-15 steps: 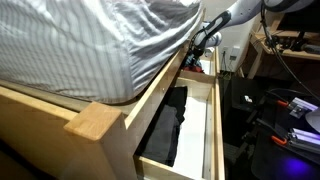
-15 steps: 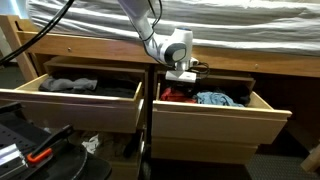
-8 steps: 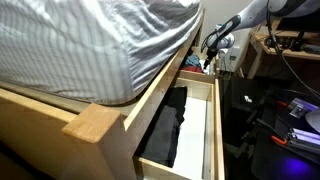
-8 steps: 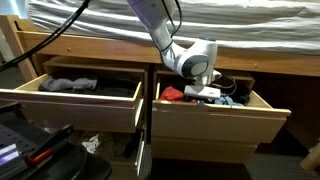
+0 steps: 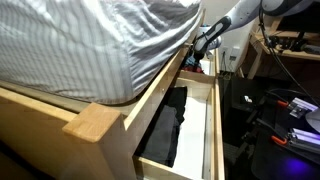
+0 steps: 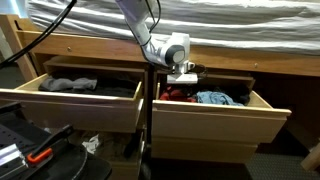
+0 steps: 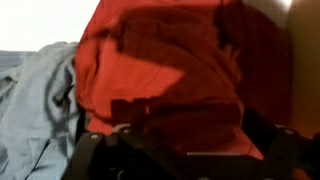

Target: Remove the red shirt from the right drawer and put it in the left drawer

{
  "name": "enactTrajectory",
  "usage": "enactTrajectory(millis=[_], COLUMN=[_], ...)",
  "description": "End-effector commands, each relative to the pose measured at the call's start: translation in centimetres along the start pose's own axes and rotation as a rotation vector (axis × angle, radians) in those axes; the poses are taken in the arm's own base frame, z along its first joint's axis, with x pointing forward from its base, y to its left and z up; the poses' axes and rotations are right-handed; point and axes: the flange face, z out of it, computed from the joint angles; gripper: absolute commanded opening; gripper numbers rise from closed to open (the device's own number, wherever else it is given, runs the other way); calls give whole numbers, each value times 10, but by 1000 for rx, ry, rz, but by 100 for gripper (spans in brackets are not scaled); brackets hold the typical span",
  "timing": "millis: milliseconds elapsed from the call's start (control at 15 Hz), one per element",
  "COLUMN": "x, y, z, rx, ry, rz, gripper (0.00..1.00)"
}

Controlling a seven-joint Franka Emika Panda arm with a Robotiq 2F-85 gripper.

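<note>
Red shirt (image 6: 177,94) sits crumpled at the left end of the right drawer (image 6: 205,118), touching a blue cloth (image 6: 214,98) beside it. In the wrist view the shirt (image 7: 165,70) is a bunched heap filling the frame, with no clear long axis or facing. Gripper (image 6: 184,77) hangs just above it, jaws spread wide, nothing held. Left drawer (image 6: 70,108) is open with dark clothes (image 6: 72,85) inside. Both wooden drawers pull out from a bed frame under a striped mattress (image 5: 90,45). The black stand is cluttered with gear.
</note>
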Motion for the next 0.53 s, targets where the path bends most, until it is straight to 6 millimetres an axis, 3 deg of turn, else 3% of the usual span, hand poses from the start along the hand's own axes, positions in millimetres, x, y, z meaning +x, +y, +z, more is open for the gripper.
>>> enactTrajectory(millis=[0,267,400,467], x=[-1,-2,37,-24], y=[-6,-8,-36,12], z=[3,3,-9,9], rx=[-2,-7,24,27], ry=[-29,-42,96,123], rz=[-14,-44,55,105], gripper=[100,100,100,100])
